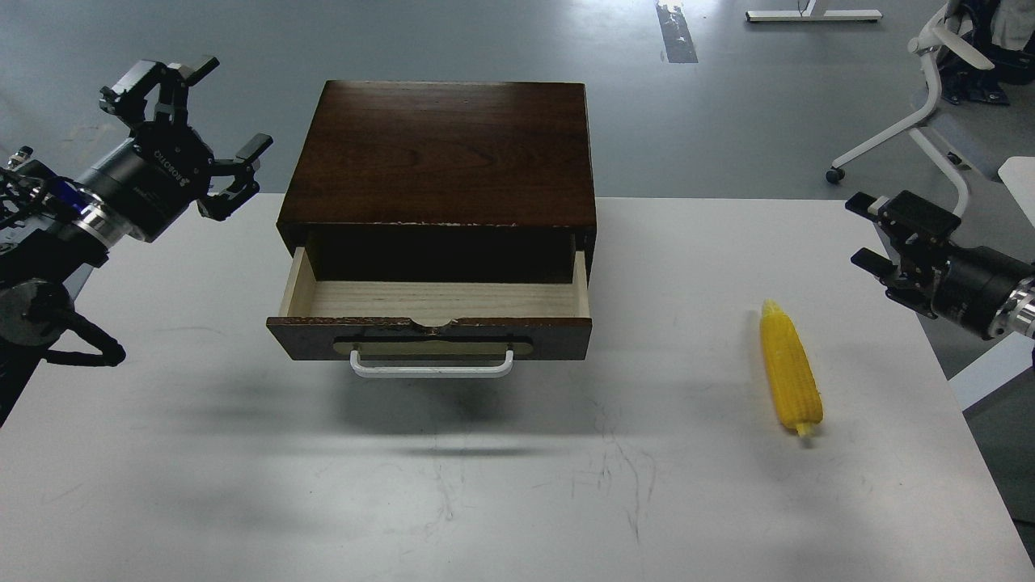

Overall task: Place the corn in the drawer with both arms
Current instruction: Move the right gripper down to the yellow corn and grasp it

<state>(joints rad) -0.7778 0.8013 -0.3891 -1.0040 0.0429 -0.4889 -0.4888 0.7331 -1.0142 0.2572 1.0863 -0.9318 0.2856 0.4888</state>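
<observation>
The yellow corn point(789, 369) lies on the white table at the right, its pale stub toward the front. The drawer point(433, 303) of the dark brown wooden box point(441, 149) is pulled open and its pale wood inside holds nothing. Its white bar handle point(431, 365) faces me. My left gripper point(187, 121) is open and empty, raised beside the box's left back corner. My right gripper point(877, 230) is open and empty, above the table's right edge, behind and to the right of the corn.
The white table point(242, 453) carries the box and the corn. A white office chair base point(906, 121) stands on the grey floor at the back right. A white table corner point(1020, 174) shows at the far right.
</observation>
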